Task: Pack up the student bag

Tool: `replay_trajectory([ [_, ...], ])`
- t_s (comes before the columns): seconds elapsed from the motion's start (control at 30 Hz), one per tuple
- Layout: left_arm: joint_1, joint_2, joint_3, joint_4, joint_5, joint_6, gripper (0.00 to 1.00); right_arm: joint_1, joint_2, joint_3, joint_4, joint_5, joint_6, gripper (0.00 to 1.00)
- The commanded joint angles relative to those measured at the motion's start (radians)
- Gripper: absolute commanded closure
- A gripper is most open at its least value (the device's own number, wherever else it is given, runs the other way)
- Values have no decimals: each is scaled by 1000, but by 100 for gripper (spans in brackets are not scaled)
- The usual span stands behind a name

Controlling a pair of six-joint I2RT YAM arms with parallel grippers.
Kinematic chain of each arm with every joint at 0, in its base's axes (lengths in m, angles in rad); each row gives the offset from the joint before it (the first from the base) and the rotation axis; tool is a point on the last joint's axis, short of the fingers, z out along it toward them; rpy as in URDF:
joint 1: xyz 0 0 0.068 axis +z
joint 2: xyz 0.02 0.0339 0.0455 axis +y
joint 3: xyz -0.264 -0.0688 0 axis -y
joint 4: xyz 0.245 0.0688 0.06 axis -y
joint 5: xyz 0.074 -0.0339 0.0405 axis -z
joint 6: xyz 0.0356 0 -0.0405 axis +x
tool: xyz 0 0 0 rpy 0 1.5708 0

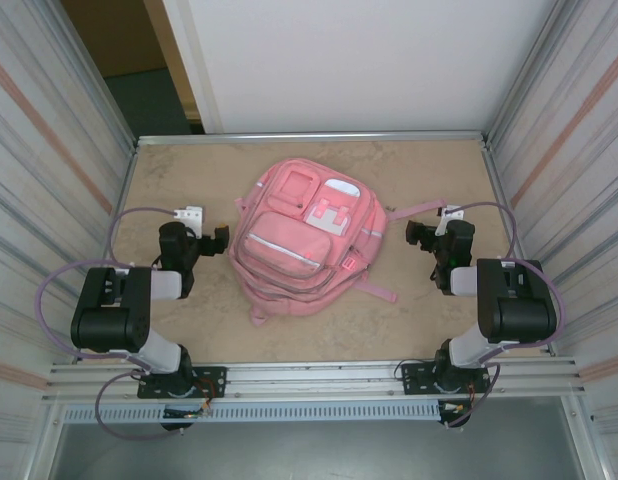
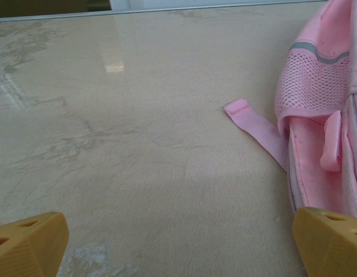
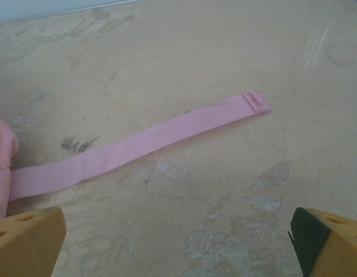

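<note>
The student bag (image 1: 301,240), a large pink backpack with front pockets and white patches, lies flat in the middle of the table. My left gripper (image 1: 221,240) stands open just left of it, nothing between its fingers. In the left wrist view the bag's mesh side pocket (image 2: 314,86) and a short pink strap (image 2: 256,128) lie ahead and to the right of the open left gripper (image 2: 178,248). My right gripper (image 1: 413,236) is open just right of the bag. In the right wrist view, beyond the open right gripper (image 3: 178,242), a long pink strap (image 3: 149,141) lies flat on the table.
The beige table (image 1: 169,180) is boxed in by corrugated metal walls on the left (image 1: 49,170) and right (image 1: 569,170), with a raised rim at the back (image 1: 309,136). Bare tabletop lies around the bag on all sides.
</note>
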Motion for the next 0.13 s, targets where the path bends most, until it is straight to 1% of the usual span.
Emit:
replay_trajectory([
  [0.0, -5, -11, 7, 10, -18, 22, 1, 2, -6, 19, -4, 20, -30, 0],
  [0.1, -7, -13, 6, 10, -22, 24, 1, 9, -8, 15, 3, 31, -35, 0],
])
